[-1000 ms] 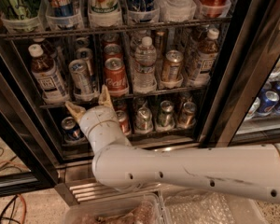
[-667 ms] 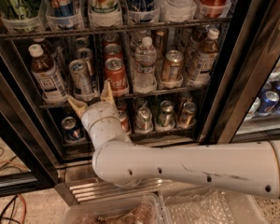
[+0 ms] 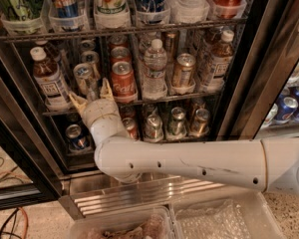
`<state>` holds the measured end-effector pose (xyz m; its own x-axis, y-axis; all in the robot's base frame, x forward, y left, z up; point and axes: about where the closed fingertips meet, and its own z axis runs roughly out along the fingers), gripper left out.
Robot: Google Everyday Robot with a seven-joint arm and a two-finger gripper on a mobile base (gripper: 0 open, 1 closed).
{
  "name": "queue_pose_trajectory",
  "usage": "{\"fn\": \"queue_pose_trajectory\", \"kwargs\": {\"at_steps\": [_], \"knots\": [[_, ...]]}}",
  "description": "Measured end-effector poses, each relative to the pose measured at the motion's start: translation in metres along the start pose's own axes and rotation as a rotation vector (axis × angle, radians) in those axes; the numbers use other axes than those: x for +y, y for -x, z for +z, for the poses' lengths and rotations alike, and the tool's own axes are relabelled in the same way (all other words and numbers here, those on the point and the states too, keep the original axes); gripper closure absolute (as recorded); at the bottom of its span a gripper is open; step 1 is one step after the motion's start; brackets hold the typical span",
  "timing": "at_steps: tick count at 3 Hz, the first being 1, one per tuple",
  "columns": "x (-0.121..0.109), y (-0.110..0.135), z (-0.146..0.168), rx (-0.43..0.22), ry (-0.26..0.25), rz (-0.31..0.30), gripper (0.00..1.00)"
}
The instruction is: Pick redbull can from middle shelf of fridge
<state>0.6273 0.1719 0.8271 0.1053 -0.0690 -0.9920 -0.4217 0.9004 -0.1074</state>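
The fridge (image 3: 250, 78) stands open before me. The redbull can (image 3: 84, 78), slim and silver, stands at the left of the middle shelf (image 3: 189, 97), between a tea bottle (image 3: 46, 78) and a red Coca-Cola can (image 3: 122, 79). My gripper (image 3: 92, 96) is open just in front of and below the redbull can. One finger (image 3: 78, 102) is at the can's lower left and the other (image 3: 106, 89) at its lower right. The can's base is hidden behind the gripper. My white arm (image 3: 199, 163) reaches in from the right.
A water bottle (image 3: 154, 68), a gold-tan can (image 3: 183, 69) and another tea bottle (image 3: 217, 59) share the middle shelf. Short cans (image 3: 177, 121) fill the rack below. Bottles and cans in cup-trays (image 3: 65, 21) stand above. Clear bins (image 3: 224, 218) lie on the floor below the ribbed steel strip (image 3: 139, 193).
My gripper has moved forward, closer to the redbull can, with its fingers still spread.
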Motion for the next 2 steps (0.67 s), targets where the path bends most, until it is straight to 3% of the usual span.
{"fn": "queue_pose_trajectory", "kwargs": {"at_steps": [1,2], "knots": [[-0.0031,-0.0014,0.0052,0.001,-0.001,-0.004,0.34],[-0.0083,-0.0021,0.0091,0.01,-0.007,-0.01,0.53]]}}
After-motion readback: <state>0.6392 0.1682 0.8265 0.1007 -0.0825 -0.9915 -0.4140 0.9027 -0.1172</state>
